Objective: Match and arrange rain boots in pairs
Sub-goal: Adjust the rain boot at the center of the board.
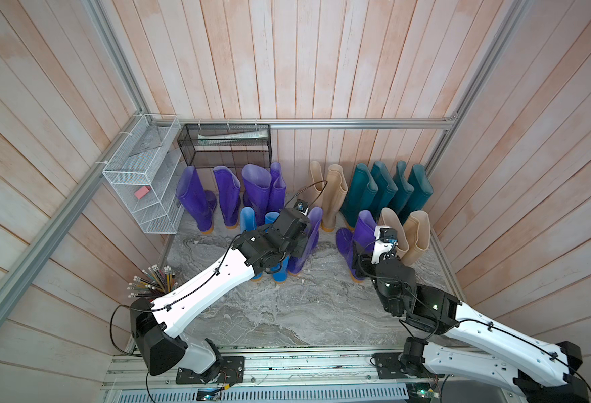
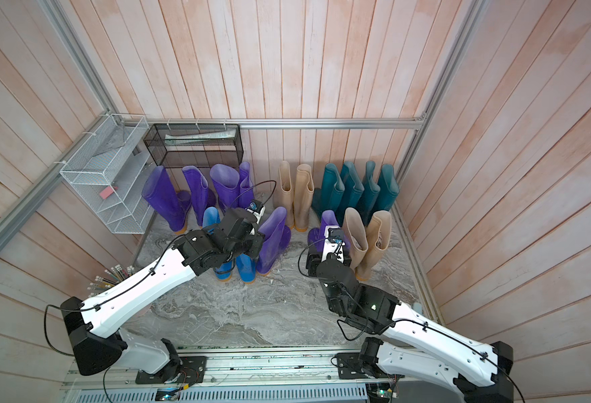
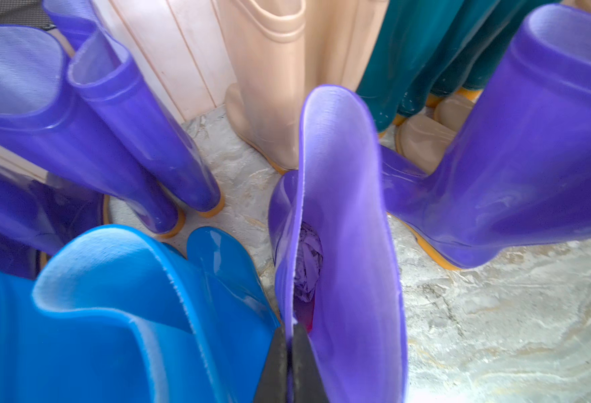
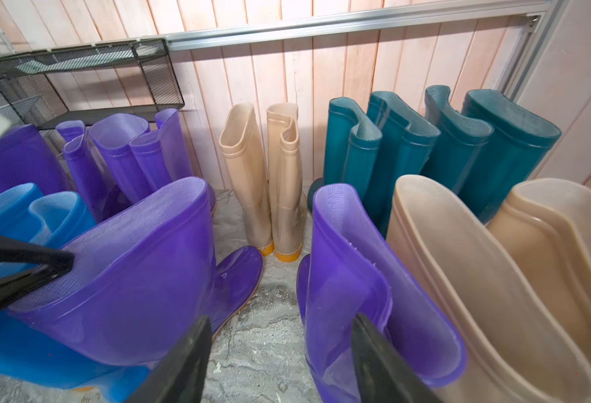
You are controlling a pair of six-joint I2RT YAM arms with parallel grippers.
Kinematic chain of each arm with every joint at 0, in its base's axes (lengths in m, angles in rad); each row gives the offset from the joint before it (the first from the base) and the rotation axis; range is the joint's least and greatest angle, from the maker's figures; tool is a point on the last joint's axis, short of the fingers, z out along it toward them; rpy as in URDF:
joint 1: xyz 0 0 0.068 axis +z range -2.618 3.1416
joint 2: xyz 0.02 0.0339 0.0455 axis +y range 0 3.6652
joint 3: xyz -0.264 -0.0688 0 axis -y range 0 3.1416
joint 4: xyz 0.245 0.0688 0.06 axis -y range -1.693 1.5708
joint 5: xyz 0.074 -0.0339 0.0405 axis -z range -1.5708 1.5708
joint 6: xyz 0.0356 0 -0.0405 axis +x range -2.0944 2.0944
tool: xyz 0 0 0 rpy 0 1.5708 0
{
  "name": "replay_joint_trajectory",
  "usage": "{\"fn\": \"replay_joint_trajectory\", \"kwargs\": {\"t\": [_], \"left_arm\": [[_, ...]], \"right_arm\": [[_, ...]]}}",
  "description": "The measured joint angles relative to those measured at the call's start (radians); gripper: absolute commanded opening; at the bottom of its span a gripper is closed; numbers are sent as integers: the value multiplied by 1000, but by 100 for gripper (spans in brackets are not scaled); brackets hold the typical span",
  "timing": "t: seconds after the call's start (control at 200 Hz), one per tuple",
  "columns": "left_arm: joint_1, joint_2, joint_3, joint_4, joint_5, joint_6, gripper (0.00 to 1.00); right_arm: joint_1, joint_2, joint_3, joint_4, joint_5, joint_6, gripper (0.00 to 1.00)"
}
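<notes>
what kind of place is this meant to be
Probably a staged mudroom or entry corner in a robot test cell: rain boots lined up along pale plank walls on a marble-look floor, wire racks hung on an aluminium frame.

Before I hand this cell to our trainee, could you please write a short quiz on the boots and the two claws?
1. True or false: the left claw is shut on the rim of a purple boot.
2. How many dark teal boots stand along the back wall? A two, B four, C six.
3. Fill the gap: the right claw, at the second purple boot in front, is ____ (open or shut).
Key: 1 true; 2 B; 3 open.
</notes>
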Motion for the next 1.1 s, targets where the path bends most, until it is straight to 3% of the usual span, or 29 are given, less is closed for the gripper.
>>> {"fn": "replay_joint_trajectory", "kwargs": {"t": [0.485, 0.56, 0.635, 0.855, 1.095], "left_arm": [[-26, -108, -85, 12, -113, -230, 0], [-39, -123, -101, 25, -113, -266, 0], [-44, -129, -117, 38, -112, -293, 0], [-44, -134, -147, 83, -93, -341, 0], [-44, -164, -203, 142, -45, -373, 0]], "right_arm": [[-88, 71, 11, -23, -121, -40, 62], [-106, 119, 34, -23, -145, -35, 41], [-112, 198, 63, -14, -174, -11, 0], [-129, 498, 90, 29, -264, 89, 0], [-222, 675, 79, 164, -374, 195, 0]]}}
